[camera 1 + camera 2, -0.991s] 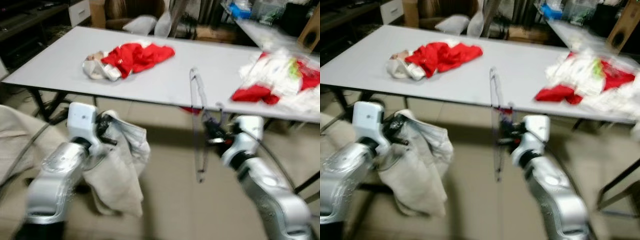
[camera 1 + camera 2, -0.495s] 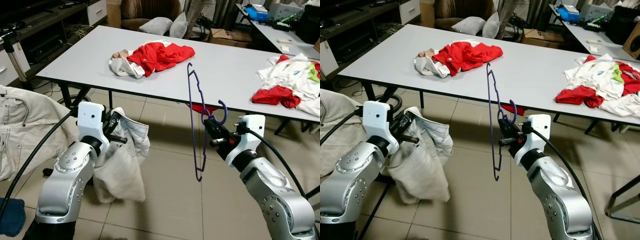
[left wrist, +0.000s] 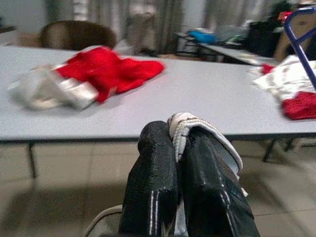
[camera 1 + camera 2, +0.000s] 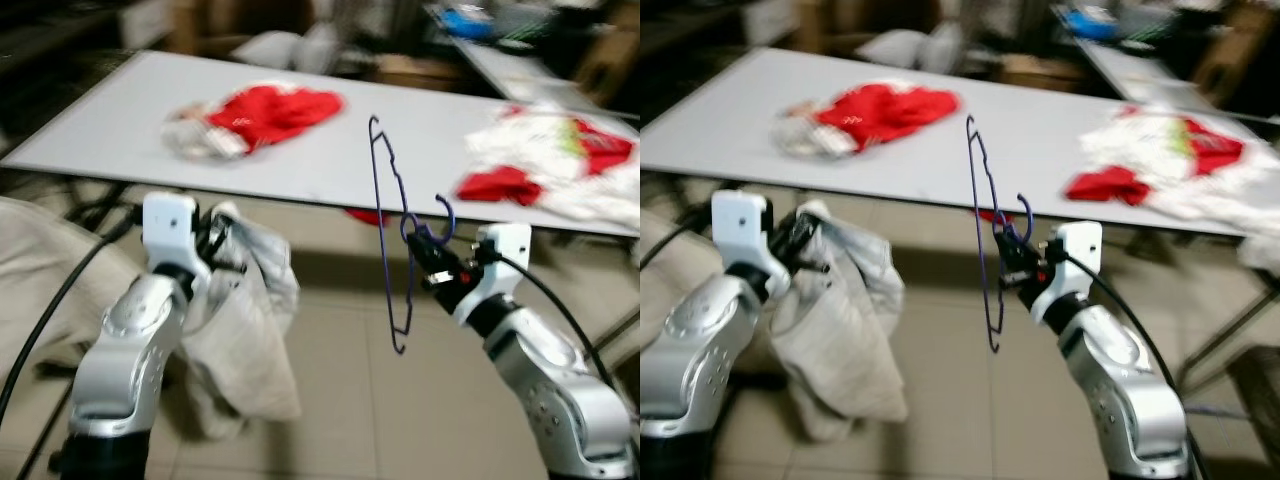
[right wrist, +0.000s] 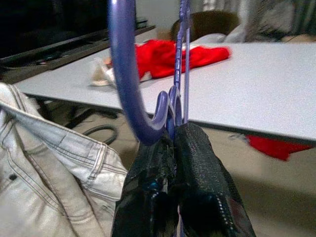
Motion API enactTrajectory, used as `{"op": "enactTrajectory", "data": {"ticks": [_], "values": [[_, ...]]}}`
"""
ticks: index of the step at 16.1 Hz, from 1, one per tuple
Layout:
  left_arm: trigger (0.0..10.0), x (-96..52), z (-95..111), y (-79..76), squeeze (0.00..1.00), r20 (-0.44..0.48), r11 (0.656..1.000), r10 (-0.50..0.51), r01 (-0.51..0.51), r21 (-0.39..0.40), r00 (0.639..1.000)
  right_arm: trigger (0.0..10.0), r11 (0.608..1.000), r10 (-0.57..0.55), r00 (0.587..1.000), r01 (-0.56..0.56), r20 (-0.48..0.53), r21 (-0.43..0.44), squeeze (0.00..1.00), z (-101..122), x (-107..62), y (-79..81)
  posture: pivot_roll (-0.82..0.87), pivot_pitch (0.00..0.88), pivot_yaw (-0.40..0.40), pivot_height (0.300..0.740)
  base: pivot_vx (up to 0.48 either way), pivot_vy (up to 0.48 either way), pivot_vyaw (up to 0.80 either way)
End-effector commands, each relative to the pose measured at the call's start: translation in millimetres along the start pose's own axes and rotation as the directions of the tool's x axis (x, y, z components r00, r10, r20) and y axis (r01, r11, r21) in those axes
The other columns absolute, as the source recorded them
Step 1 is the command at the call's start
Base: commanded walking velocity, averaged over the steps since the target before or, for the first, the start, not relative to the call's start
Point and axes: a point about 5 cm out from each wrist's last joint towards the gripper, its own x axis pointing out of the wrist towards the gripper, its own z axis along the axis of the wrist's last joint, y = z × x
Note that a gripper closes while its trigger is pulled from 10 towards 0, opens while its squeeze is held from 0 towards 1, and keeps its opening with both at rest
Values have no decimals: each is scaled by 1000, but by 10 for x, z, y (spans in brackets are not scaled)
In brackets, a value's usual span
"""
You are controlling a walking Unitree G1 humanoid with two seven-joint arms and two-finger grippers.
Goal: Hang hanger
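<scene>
My right gripper (image 4: 425, 250) is shut on a purple wire hanger (image 4: 389, 215), held edge-on in front of the white table (image 4: 330, 160), its hook (image 5: 129, 74) curling beside my fingers (image 5: 197, 163). My left gripper (image 4: 215, 240) is shut on a pale beige garment (image 4: 245, 330) that hangs down from it toward the floor; the fabric (image 3: 180, 128) is pinched between the fingers (image 3: 153, 173). Both grippers are below the table's near edge.
On the table lie a red and beige clothes pile (image 4: 260, 115) at the left and a red and white pile (image 4: 560, 160) at the right. Light denim trousers (image 5: 54, 168) hang at my left side. Tiled floor (image 4: 350, 400) lies between my arms.
The view has shifted and blurred, so the camera moved. Both grippers keep their holds; the hanger and garment stay in the same pose relative to my arms.
</scene>
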Motion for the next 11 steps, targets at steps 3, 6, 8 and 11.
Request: {"op": "enactTrajectory", "data": {"ticks": [3,6,8,11], "values": [[10000,44,126,27,0,61,1000,4,-5,12,998,10000,999,16,1000,-16,20,-36,0,53,11,-44,64,0,-99,740,382,0,0],[10000,63,141,46,0,68,1000,4,-5,16,998,10000,999,20,1000,-19,21,-37,0,45,9,-45,64,0,-100,740,401,0,0],[10000,75,150,48,0,73,1000,-1,0,18,997,10000,998,43,999,-42,19,-47,0,45,4,-14,62,0,-100,740,398,0,0],[10000,104,178,68,0,79,1000,-6,4,23,997,10000,993,94,996,-93,2,-74,0,61,-8,15,58,0,-98,740,398,0,0]]}}
